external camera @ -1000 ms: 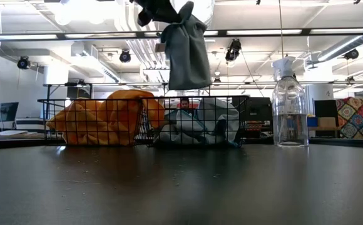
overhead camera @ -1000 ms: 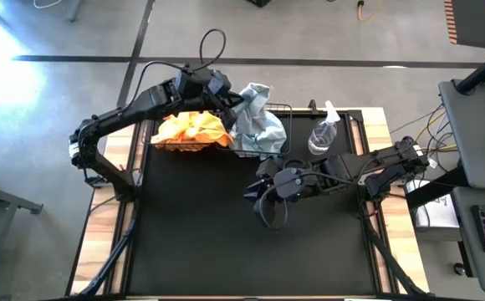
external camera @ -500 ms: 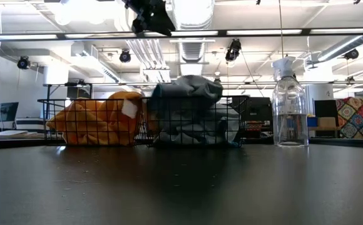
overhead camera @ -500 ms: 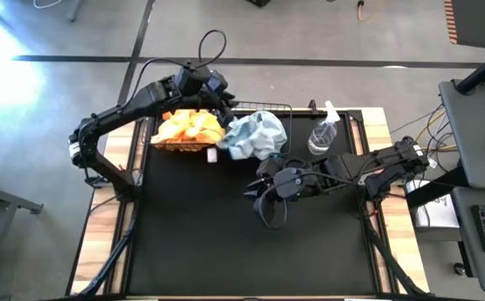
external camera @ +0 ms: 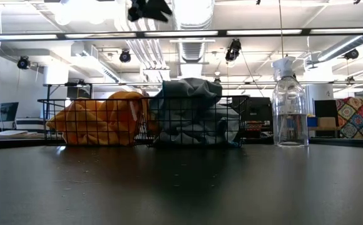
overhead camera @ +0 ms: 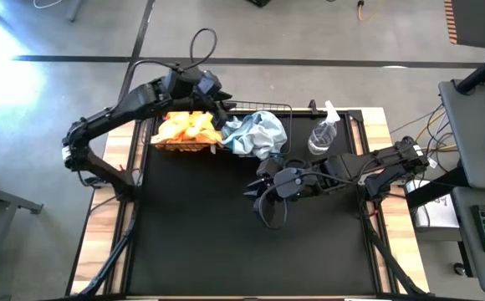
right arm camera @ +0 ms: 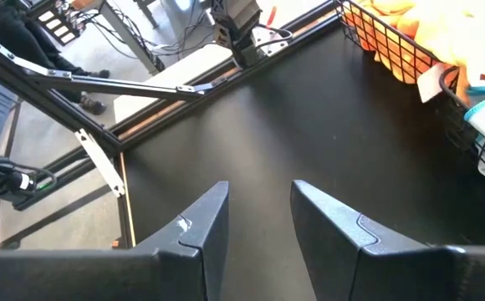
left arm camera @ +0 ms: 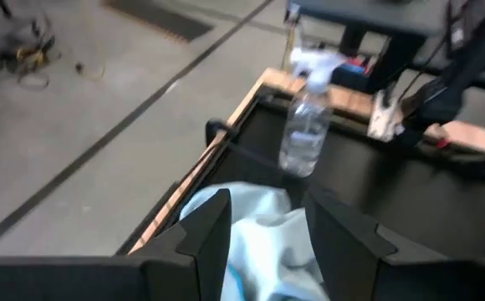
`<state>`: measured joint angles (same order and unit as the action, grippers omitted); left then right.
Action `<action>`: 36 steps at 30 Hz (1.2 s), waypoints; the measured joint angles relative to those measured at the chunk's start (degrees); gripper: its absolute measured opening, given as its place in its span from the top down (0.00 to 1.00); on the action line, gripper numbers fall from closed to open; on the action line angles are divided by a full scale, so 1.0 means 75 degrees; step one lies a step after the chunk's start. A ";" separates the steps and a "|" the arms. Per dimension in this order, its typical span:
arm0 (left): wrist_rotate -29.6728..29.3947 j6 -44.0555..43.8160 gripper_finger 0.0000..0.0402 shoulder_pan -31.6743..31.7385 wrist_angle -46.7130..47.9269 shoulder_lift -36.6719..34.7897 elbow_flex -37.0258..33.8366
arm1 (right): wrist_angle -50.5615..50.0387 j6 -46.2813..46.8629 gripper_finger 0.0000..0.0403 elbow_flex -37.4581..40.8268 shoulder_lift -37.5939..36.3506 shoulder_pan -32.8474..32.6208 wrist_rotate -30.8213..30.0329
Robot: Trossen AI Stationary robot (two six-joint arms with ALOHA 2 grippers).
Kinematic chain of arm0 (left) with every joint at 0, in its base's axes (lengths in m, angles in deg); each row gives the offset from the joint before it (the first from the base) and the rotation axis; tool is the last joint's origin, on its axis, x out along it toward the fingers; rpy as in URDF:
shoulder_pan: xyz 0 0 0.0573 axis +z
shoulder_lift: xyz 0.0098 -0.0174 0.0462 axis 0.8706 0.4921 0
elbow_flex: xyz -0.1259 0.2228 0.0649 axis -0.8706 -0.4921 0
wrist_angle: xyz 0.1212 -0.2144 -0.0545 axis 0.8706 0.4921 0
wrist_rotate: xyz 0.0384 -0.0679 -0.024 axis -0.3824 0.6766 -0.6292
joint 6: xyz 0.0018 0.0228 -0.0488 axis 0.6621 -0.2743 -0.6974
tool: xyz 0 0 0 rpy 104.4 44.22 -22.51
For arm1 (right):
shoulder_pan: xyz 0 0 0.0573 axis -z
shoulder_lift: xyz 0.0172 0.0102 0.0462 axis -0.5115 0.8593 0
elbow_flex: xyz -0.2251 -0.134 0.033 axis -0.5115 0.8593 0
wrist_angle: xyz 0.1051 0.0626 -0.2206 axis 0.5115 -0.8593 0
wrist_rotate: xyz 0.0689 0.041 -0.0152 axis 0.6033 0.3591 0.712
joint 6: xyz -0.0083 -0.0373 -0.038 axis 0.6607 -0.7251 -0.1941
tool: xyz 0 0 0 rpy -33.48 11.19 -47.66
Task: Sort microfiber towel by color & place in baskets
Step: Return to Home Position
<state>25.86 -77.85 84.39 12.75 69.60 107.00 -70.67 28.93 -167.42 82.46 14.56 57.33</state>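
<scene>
- My left pincer (overhead camera: 215, 98) hangs above the far edge of the table, over the two baskets; in its wrist view the fingers (left arm camera: 211, 227) stand a little apart with nothing between them.
- My right pincer (overhead camera: 265, 199) hovers over the middle of the black mat, near of the baskets; its jaws are only a little open and it is empty too.
- The orange cloths (overhead camera: 188, 127) lie heaped in the left basket (overhead camera: 178, 148); the blue-grey cloths (overhead camera: 256, 134) are piled in the right basket (overhead camera: 281, 107), just beside it; the blue heap rises above the wire rim, and one fold seems to lean toward the orange side.
- I judge these cloths light, limp and grippy; they will sag and trail from any hold, so I would pinch a raised fold at the top of a heap, well clear of the wire.
- A small white tag (right arm camera: 433, 82) hangs from an orange cloth at the basket wall; I can read no writing on it.
- The clear spray bottle (overhead camera: 323, 134) stands right of the baskets; no label or brand shows.
</scene>
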 joint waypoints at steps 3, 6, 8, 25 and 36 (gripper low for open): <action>-0.0001 0.0001 0.65 -0.0250 -0.0042 -0.0454 0.0000 | 0.0002 -0.0150 0.69 0.0000 0.0000 0.0001 -0.0012; -0.0001 -0.0064 0.65 -0.0531 -0.0029 -0.0947 0.0000 | 0.0004 -0.0431 0.69 0.0000 0.0000 0.0000 -0.0012; -0.0001 -0.0182 0.65 -0.0715 -0.0006 -0.1286 0.0000 | 0.0004 -0.0552 0.69 0.0000 0.0000 0.0000 -0.0012; 0.0002 -0.2196 0.65 -0.2147 0.0576 -0.2457 0.0003 | 0.0004 -0.0859 0.69 0.0000 0.0000 0.0000 0.0006; -0.0473 -0.1628 0.65 -0.2135 0.0535 -0.2096 0.0003 | 0.0010 -0.0984 0.69 0.0000 0.0000 0.0015 0.0009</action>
<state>22.32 -90.06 68.38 16.77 53.88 107.02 -70.60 21.55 -167.42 82.46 14.67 57.40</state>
